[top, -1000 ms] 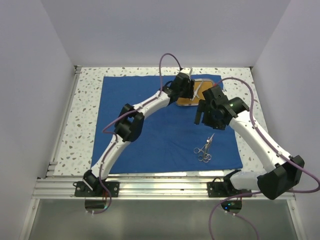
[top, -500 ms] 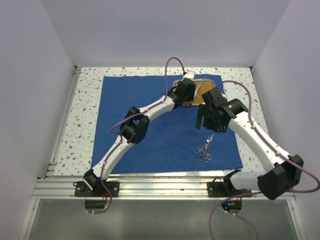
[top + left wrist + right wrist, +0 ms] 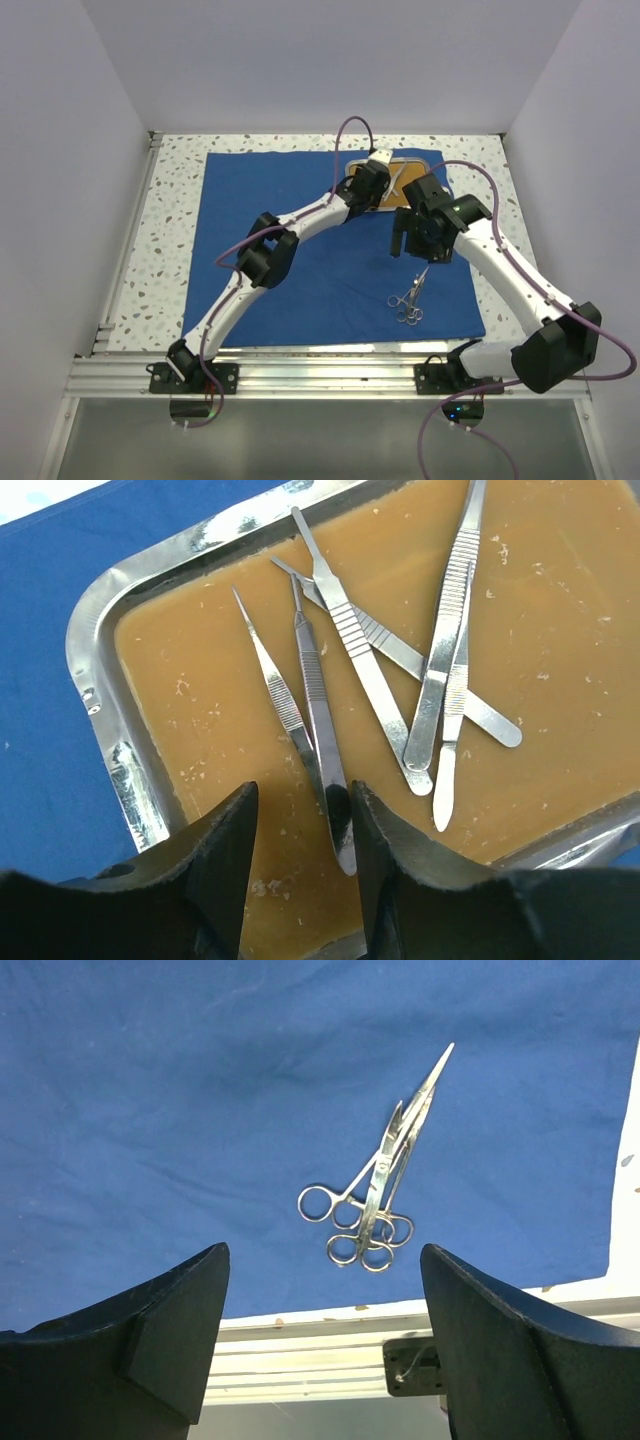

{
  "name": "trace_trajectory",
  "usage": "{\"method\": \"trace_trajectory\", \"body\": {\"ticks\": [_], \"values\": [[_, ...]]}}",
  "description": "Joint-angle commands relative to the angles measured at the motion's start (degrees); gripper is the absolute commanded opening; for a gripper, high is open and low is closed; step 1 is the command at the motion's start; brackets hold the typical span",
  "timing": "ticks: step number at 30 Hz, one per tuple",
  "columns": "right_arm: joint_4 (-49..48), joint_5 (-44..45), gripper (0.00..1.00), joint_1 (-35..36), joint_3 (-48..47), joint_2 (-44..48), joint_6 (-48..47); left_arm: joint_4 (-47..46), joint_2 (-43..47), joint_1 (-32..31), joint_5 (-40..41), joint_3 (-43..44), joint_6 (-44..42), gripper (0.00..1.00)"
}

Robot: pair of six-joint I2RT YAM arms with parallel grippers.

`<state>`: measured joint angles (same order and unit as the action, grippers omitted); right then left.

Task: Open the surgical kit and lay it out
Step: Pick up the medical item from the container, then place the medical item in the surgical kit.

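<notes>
Left gripper (image 3: 303, 802) narrowly open over tweezers (image 3: 317, 700) near tray (image 3: 93, 650) rim; right gripper (image 3: 322, 1257) wide, empty.

A white tabletop flecked with dark specks (image 3: 165, 230) carries a large royal-blue cloth wrap (image 3: 255, 185), spread flat, with speckled margins showing left, right and behind.

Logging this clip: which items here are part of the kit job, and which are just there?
Job: blue cloth wrap, steel tray, tweezers and forceps in the tray, ring-handled scissors on the cloth.
Just there: speckled table, purple cables, aluminium rail.
</notes>
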<state>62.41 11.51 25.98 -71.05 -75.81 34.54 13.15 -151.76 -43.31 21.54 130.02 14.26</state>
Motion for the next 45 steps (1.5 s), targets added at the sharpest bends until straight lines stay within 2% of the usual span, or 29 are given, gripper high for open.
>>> {"method": "trace_trajectory", "body": {"ticks": [1,2,4,5,7,8,13,20,32,35,39,40,41,45], "values": [[-1.42,-0.96,0.80,-0.14,-1.11,-0.04,-1.06,9.71,-0.64,1.38,-1.40,-0.30,-1.44,0.45],[-1.42,-1.13,0.79,-0.14,-1.29,-0.39,-1.15,8.31,-0.55,1.82,-5.50,-0.12,0.05,0.42],[-1.24,-0.70,0.76,-0.22,-2.16,-0.83,-1.32,7.42,-0.81,2.09,-8.34,0.93,1.11,0.24],[-0.81,-0.52,0.75,-0.14,-2.86,-0.92,-1.50,7.07,-1.34,2.09,-10.44,1.38,1.64,0.12],[-0.45,-0.08,0.74,-0.14,-3.31,-1.01,-1.59,6.37,-1.60,2.09,-12.74,1.64,2.08,0.01],[-0.01,0.35,0.74,-0.14,-3.48,-1.09,-1.59,6.28,-1.78,2.09,-13.53,1.64,2.52,0.00],[0.52,0.45,0.73,-0.22,-4.19,-1.44,-1.50,4.96,-0.47,2.35,-17.57,1.03,3.75,0.00],[-0.62,0.62,0.72,-0.23,-5.33,-3.29,-1.23,1.71,7.95,4.81,-24.34,0.51,9.02,0.00],[-2.73,2.38,0.72,-0.14,-11.12,-8.03,-2.81,-2.42,19.66,10.52,-31.90,-9.34,13.16,0.00],[-3.35,2.55,0.72,-0.49,-14.19,-10.67,-3.87,-2.25,24.39,11.40,-33.23,-13.90,12.64,0.00],[-4.40,1.50,0.72,-1.72,-20.26,-15.93,-5.10,-1.90,35.20,12.19,-32.79,-29.88,9.04,0.00],[-4.93,1.15,0.72,-2.50,-21.66,-18.12,-5.54,-1.98,40.18,12.20,-32.53,-33.13,7.72,0.00],[-5.37,0.71,0.72,-2.95,-24.11,-19.36,-5.63,-2.07,42.49,12.28,-32.61,-39.43,7.45,0.00],[-6.51,-3.23,0.72,-5.23,-29.84,-25.16,-5.28,-2.42,51.82,12.29,-36.56,-51.25,9.11,0.00]]}}
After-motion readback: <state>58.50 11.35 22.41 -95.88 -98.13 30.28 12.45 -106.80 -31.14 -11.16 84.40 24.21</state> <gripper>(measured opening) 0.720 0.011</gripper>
